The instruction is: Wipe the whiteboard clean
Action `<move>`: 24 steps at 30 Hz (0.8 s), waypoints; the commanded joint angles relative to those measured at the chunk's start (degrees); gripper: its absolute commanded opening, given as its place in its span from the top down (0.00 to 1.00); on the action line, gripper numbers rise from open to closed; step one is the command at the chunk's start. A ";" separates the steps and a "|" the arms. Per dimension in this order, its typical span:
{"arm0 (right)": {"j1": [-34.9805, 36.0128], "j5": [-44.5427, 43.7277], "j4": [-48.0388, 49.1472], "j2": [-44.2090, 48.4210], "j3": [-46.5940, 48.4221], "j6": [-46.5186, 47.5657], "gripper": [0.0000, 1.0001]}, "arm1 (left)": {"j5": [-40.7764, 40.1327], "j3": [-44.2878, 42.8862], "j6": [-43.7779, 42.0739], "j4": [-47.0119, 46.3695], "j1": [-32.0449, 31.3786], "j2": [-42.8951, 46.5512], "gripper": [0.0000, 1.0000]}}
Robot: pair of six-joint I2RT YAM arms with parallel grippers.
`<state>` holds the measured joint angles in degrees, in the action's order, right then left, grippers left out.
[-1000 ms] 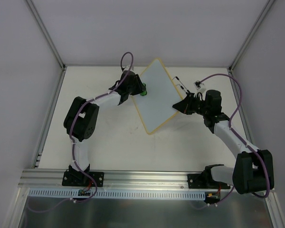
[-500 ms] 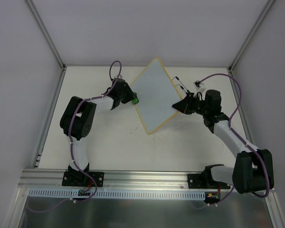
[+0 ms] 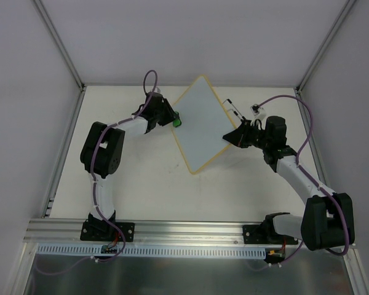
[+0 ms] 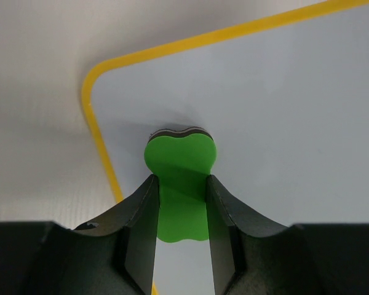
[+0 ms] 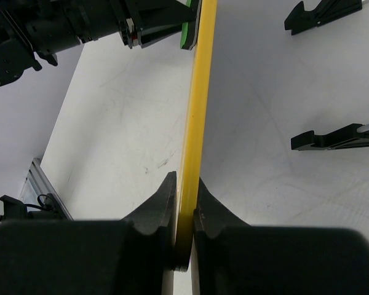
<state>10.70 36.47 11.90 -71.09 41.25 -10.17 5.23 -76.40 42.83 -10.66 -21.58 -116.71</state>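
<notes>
The whiteboard [image 3: 200, 123], white with a thin yellow frame, is held tilted above the table by my right gripper [image 3: 232, 137], which is shut on its right edge. In the right wrist view the yellow frame [image 5: 195, 110] runs edge-on between the fingers. My left gripper [image 3: 170, 118] is shut on the green bone-shaped eraser [image 3: 177, 121], whose felt end presses on the board near its left corner. In the left wrist view the eraser [image 4: 179, 166] rests on the blank white face [image 4: 283, 110]. No writing shows.
Two small black feet [image 5: 335, 137] on the board's own wire legs show right of the board, also seen in the top view [image 3: 234, 112]. White enclosure walls and aluminium posts [image 3: 61, 49] ring the table. The arm bases sit on the rail [image 3: 190, 230] at the near edge.
My left gripper with the eraser slid from the board's upper left down and left, then back up slightly to the left corner. The right arm and the board have not moved.
</notes>
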 commanded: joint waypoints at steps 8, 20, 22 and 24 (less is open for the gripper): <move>3.10 8.80 -1.09 -1.24 1.28 10.44 1.00 | 10.05 -4.11 -2.40 -2.79 -7.68 0.33 1.00; 3.01 7.83 -1.27 -1.86 6.99 10.35 0.99 | 1.55 14.08 -10.12 2.54 -2.94 25.80 1.00; 3.10 7.92 -1.27 -2.21 7.87 10.18 1.00 | -1.00 16.98 -13.90 4.49 -1.71 28.19 1.00; 3.10 7.92 -1.27 -2.73 9.01 8.77 1.00 | -1.98 21.44 -15.49 5.55 -0.48 31.79 1.00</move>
<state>13.72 42.37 6.98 -73.82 46.13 -5.39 6.90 -59.61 33.10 -8.97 -23.70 -88.86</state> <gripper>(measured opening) 0.098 0.319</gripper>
